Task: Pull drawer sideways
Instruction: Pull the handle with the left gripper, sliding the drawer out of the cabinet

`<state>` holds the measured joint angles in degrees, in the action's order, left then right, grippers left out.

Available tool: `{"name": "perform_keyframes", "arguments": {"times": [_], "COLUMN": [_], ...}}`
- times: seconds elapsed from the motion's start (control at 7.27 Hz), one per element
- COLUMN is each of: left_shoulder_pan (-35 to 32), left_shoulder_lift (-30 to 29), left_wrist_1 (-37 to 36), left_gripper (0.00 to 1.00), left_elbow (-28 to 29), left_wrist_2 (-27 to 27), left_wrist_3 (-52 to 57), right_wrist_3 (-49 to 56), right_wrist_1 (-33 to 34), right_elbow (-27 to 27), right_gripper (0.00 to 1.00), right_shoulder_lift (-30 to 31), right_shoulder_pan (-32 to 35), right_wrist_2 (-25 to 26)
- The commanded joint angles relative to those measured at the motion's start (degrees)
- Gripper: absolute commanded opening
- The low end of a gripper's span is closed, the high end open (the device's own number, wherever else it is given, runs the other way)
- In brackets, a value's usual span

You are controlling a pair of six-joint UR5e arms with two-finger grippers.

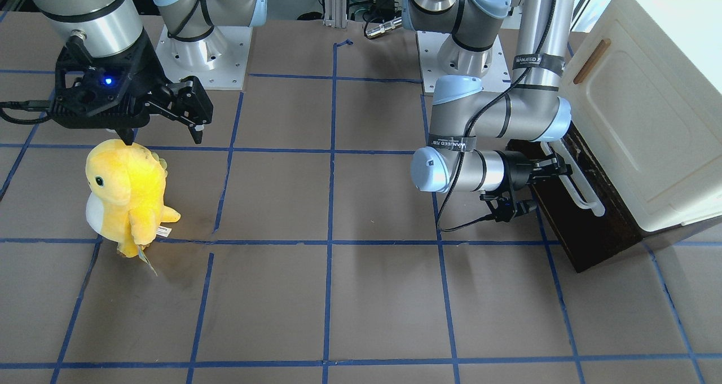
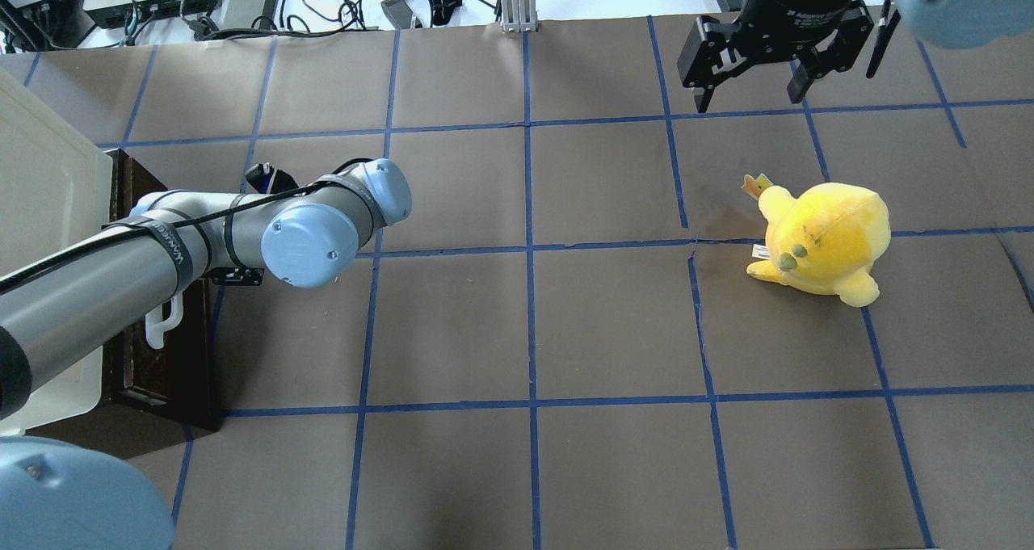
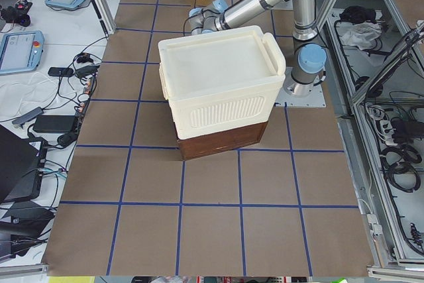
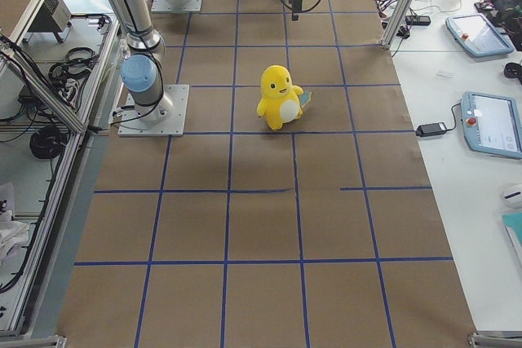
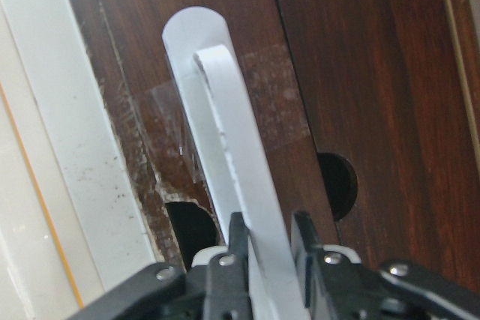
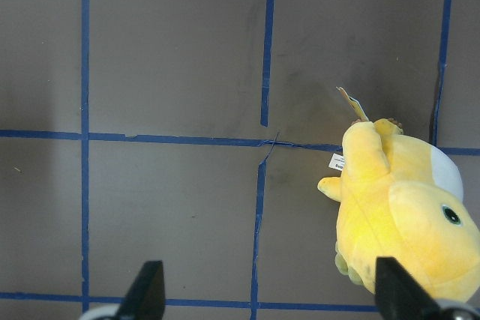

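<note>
Two hands: we see the left hand (image 5: 268, 234) clamped on the white bar handle (image 5: 225, 155) of the drawer (image 1: 586, 237) under the cream cabinet (image 1: 648, 119), pull seemingly barely begun; the right hand (image 2: 750, 98) hangs open.

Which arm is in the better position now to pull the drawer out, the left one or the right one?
Left. The left hand is closed on the white handle of the drawer. The right hand hangs open near the yellow toy, far from the drawer.
</note>
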<state>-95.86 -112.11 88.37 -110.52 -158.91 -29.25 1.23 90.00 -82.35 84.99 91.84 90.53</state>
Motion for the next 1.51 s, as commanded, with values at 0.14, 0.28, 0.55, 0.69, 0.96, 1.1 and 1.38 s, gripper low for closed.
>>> {"name": "perform_keyframes", "arguments": {"times": [0.14,0.28,0.55,0.69,0.96,1.1,1.38], "left_shoulder_pan": [-2.1,-2.3,-3.5,-4.3,-5.7,-6.3,-7.1], "left_shoulder_lift": [0.0,0.0,-0.6,-1.0,-1.6,-1.6,-1.6], "left_wrist_1": [-0.1,0.0,0.1,0.1,0.1,0.1,0.1], "left_gripper": [0.19,0.19,0.19,0.19,0.19,0.19,0.2], "left_elbow": [0.1,0.6,1.2,1.9,2.8,3.1,3.3], "left_wrist_2": [0.1,0.4,1.4,1.5,2.5,2.8,3.2], "left_wrist_3": [0.0,0.0,0.0,0.0,0.0,0.0,0.0], "right_wrist_3": [0.0,0.0,0.0,0.0,0.0,0.0,0.0], "right_wrist_1": [0.0,0.0,0.0,0.0,0.0,0.0,0.0], "right_elbow": [0.0,0.0,0.0,0.0,0.0,0.0,0.0], "right_gripper": [1.0,1.0,1.0,1.0,1.0,1.0,1.0], "right_shoulder_lift": [0.0,0.0,0.0,0.0,0.0,0.0,0.0], "right_shoulder_pan": [0.0,0.0,0.0,0.0,0.0,0.0,0.0], "right_wrist_2": [0.0,0.0,0.0,0.0,0.0,0.0,0.0]}}
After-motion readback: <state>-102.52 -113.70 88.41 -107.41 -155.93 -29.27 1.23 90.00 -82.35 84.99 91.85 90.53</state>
